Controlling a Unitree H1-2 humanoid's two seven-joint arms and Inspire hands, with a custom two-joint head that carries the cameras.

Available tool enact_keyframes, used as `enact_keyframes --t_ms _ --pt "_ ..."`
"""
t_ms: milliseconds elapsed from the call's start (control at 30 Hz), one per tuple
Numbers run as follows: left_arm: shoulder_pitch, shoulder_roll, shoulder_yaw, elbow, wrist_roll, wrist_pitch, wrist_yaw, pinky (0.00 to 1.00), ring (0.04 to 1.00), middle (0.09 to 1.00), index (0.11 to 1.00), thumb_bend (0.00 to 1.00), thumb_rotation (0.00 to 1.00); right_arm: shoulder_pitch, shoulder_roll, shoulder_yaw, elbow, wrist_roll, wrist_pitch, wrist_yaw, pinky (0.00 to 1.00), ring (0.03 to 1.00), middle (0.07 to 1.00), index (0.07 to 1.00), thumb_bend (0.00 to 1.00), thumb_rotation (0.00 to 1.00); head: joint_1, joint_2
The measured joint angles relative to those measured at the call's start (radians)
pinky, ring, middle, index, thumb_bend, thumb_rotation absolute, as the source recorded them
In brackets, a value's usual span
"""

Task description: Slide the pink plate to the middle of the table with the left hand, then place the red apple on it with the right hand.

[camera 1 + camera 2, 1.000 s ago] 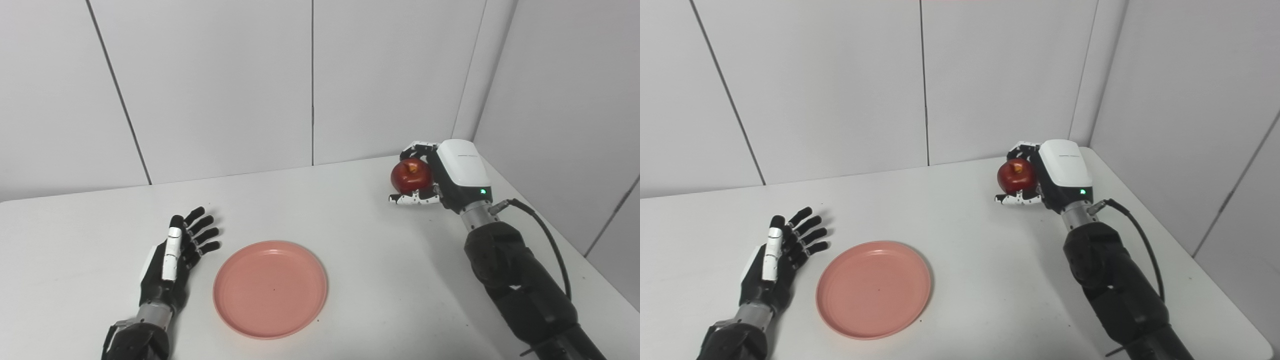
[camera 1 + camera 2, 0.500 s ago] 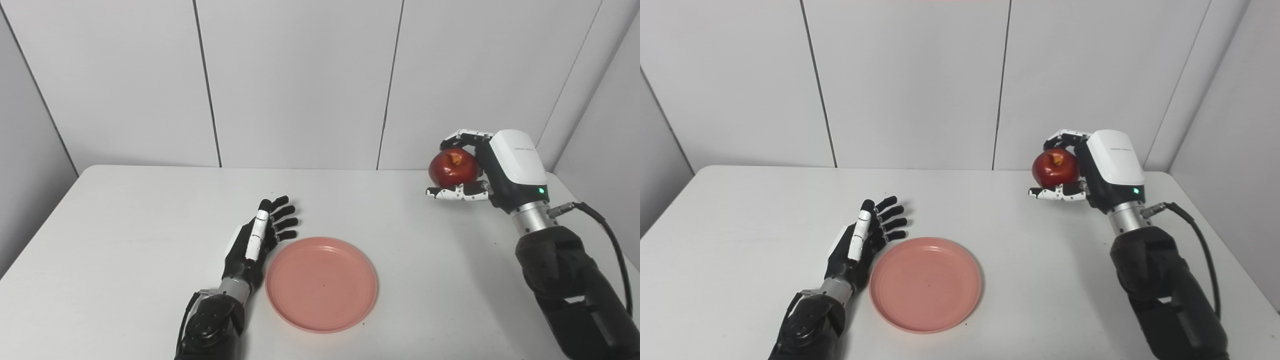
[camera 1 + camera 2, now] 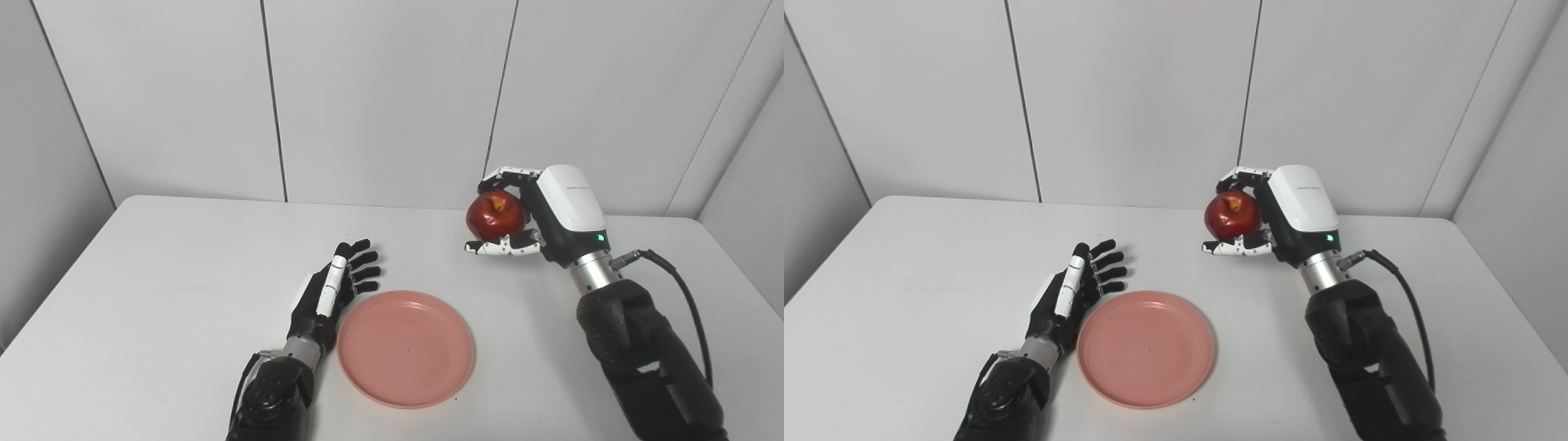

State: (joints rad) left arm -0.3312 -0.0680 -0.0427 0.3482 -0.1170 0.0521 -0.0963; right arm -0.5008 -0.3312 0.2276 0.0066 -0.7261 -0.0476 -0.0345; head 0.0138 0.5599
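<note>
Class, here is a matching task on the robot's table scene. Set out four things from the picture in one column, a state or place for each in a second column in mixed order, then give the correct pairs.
Column one:
1. pink plate
2. red apple
3. left hand
4. right hand

Column two:
A. open, fingers spread, beside the plate's left edge
B. held up off the table
C. lying bare on the table, near its front
D. closed round the fruit

Pairs: 1-C, 2-B, 3-A, 4-D
</note>
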Motion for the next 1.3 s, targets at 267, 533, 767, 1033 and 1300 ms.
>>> enact_keyframes --t_ms 267,533,767,1033,1300 --pt "0.000 0.000 -0.003 0.000 0.000 0.000 0.000 0.75 0.770 0.821 0.800 0.70 0.95 0.014 0.104 0.033 -0.034 -0.034 0.002 0.019 0.13 0.192 0.288 0.478 0.50 0.16 -0.002 0.002" --pt "0.000 0.000 -0.004 -0.001 0.012 0.001 0.000 0.76 0.775 0.825 0.794 0.71 0.95 0.086 0.121 0.040 -0.023 -0.042 0.001 0.018 0.12 0.170 0.268 0.480 0.50 0.16 -0.005 0.005" --pt "0.000 -0.004 -0.003 -0.001 0.018 0.001 0.000 0.73 0.770 0.823 0.805 0.71 0.95 0.103 0.123 0.038 -0.043 -0.032 0.001 0.021 0.11 0.167 0.264 0.480 0.50 0.16 0.005 0.015" --pt "-0.002 -0.008 -0.002 0.005 0.019 0.000 0.001 0.73 0.773 0.822 0.811 0.73 0.95 0.142 0.109 0.042 -0.057 -0.025 0.001 0.077 0.14 0.205 0.306 0.481 0.50 0.16 0.015 0.018" --pt "-0.007 -0.015 -0.003 0.012 0.030 -0.002 0.003 0.76 0.768 0.819 0.806 0.73 0.95 0.150 0.093 0.088 -0.056 -0.043 -0.005 0.105 0.16 0.222 0.323 0.481 0.50 0.16 0.018 0.020"
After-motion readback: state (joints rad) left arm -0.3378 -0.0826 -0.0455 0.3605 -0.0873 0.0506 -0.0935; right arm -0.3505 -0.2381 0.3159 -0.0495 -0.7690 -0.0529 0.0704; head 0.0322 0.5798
